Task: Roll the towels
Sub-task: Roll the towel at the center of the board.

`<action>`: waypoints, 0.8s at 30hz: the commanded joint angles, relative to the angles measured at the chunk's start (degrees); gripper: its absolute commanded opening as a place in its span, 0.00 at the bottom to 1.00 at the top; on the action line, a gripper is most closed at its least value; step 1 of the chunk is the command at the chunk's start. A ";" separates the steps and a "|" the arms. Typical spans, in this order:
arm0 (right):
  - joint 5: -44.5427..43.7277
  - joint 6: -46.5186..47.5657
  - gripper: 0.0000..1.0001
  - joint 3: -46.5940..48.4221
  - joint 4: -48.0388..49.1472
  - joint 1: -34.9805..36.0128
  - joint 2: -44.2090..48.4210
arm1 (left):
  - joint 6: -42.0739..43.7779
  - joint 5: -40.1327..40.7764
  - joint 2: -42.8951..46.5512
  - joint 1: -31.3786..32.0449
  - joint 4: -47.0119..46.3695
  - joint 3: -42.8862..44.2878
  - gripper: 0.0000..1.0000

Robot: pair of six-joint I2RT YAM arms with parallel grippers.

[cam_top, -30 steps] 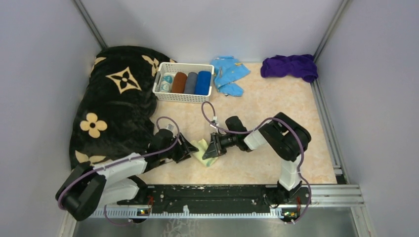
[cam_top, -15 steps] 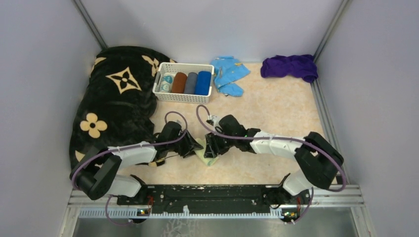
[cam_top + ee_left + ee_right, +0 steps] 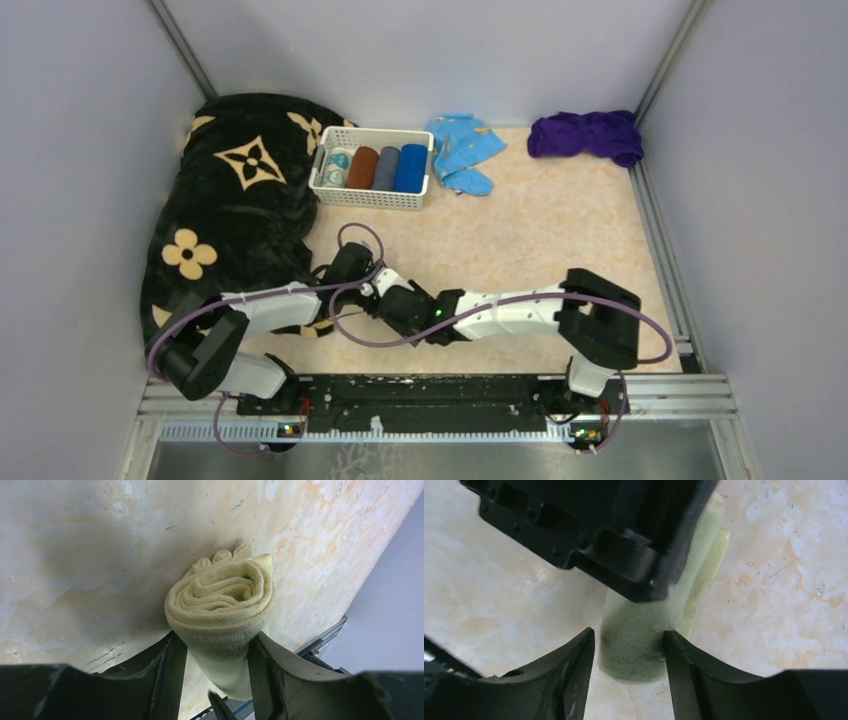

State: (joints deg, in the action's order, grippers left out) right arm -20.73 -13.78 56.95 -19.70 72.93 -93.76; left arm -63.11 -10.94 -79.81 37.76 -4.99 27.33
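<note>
Near the table's (image 3: 560,220) front, left of centre, the rolled pale yellow towel (image 3: 220,602) sat squeezed between the left gripper's (image 3: 215,652) fingers; the right gripper (image 3: 629,642) was closing on it too.

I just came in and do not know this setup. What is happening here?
Both arms are handling one pale yellow towel, already rolled up. The left tool squeezes one end of the roll, and the right tool closes on the other end. A blue roll lies with others in the white basket. A purple towel lies crumpled in the far right corner, not yet rolled.
</note>
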 commanded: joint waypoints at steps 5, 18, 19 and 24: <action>-9.44 -5.40 0.39 2.79 -8.59 3.28 -8.97 | 1.44 4.25 -0.95 0.74 6.18 -0.33 0.58; 22.44 -11.92 0.15 -17.02 14.57 -7.09 6.82 | -3.73 1.74 16.45 0.82 1.25 -8.69 0.82; 25.57 -12.71 0.15 -18.83 18.14 -8.61 7.85 | -4.07 1.13 17.05 0.90 -0.29 -9.37 0.83; 36.78 -16.60 0.15 -24.59 27.45 -14.43 8.69 | -5.40 -1.43 14.49 2.44 -8.77 -10.89 0.82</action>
State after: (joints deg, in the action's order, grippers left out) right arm 0.73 -25.58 36.60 3.22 60.51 -84.05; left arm -66.74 -10.02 -63.55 38.76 -5.72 17.54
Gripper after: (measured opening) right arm 0.249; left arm 0.824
